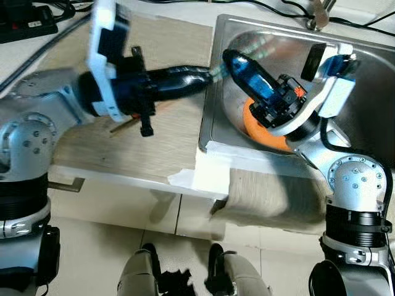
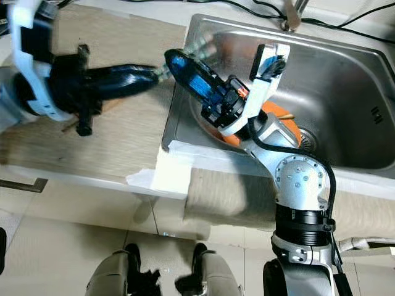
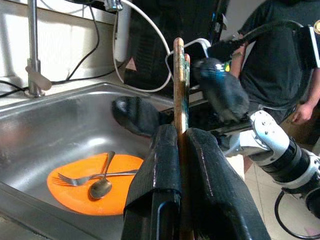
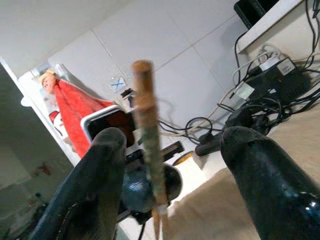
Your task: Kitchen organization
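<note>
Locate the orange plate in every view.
Left eye view: orange plate in the sink, half hidden by the right arm.
Right eye view: same spot, peeking out beside that arm.
Left wrist view: on the sink floor, holding fork and spoon.
Right wrist view: faces the wall.
Shared landmark: faucet.

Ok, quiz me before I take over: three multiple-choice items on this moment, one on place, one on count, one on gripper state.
1. Where does the orange plate lie?
A. in the sink
B. on the wooden counter
C. on the floor

2. How many utensils rest on the plate?
A. none
B. two
C. four

3. What is the left gripper doing?
A. hanging open
B. shut on the plate
C. shut on a thin wooden stick

Answers:
1 A, the plate sits on the steel basin floor.
2 B, a fork and a spoon lie crossed.
3 C, both fingers press the stick.
</note>
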You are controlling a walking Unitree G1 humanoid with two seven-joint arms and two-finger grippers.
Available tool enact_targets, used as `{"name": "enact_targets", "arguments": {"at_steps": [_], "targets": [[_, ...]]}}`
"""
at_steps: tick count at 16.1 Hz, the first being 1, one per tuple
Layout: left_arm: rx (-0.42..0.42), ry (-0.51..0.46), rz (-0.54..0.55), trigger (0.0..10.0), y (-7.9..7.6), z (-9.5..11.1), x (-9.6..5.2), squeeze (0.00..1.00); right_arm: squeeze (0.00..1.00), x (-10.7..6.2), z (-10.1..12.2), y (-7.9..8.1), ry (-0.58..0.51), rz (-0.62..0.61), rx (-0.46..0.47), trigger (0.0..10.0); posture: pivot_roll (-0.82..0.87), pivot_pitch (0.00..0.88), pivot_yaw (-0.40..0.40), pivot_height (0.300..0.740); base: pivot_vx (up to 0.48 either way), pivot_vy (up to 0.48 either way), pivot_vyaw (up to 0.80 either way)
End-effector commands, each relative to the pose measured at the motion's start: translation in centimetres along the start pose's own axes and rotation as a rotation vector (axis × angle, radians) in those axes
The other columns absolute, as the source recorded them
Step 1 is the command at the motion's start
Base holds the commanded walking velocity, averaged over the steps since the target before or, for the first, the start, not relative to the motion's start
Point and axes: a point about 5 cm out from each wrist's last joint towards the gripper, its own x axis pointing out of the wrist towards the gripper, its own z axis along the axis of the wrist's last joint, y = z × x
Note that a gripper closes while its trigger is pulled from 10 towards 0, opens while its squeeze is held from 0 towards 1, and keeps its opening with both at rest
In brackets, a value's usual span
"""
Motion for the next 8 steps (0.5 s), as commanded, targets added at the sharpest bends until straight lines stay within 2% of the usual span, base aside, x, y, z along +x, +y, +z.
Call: {"name": "enact_targets", "arguments": {"at_steps": [1, 3, 5, 6, 7, 8], "targets": [[-0.007, -0.007, -0.013, 0.0, -0.1, 0.2, 0.0, 0.00, 1.00, -0.3, 0.5, 0.6, -0.018, 0.020, -0.007, 10.0, -0.12, 0.207, -0.090, 0.740, 0.000, 0.000, 0.00], [-0.007, 0.001, -0.018, 0.0, -0.2, 0.0, 0.1, 0.00, 1.00, -0.2, 0.7, 0.7, -0.030, 0.027, 0.009, 10.0, -0.13, 0.207, -0.088, 0.740, 0.000, 0.000, 0.00], [-0.008, 0.004, -0.066, 0.0, -0.9, 0.0, 0.4, 0.00, 1.00, -0.2, 0.6, 0.4, -0.011, -0.009, -0.008, 10.0, -0.13, 0.206, -0.088, 0.740, 0.000, 0.000, 0.00], [-0.004, 0.014, -0.097, 0.0, -1.3, -0.1, 0.6, 0.00, 0.43, -0.1, 0.4, 0.2, 0.003, -0.028, -0.014, 10.0, -0.12, 0.201, -0.087, 0.740, 0.000, 0.000, 0.00], [-0.006, 0.016, -0.112, 0.0, -1.5, -0.1, 0.7, 0.00, 0.00, -0.1, 0.3, 0.1, 0.015, -0.029, -0.012, 10.0, -0.12, 0.196, -0.087, 0.740, 0.000, 0.000, 0.00], [-0.003, 0.018, -0.120, 0.0, -1.6, -0.1, 0.7, 0.00, 0.00, -0.1, 0.0, -0.2, 0.038, -0.053, -0.024, 5.2, -0.12, 0.195, -0.087, 0.740, 0.000, 0.000, 0.00]]}}
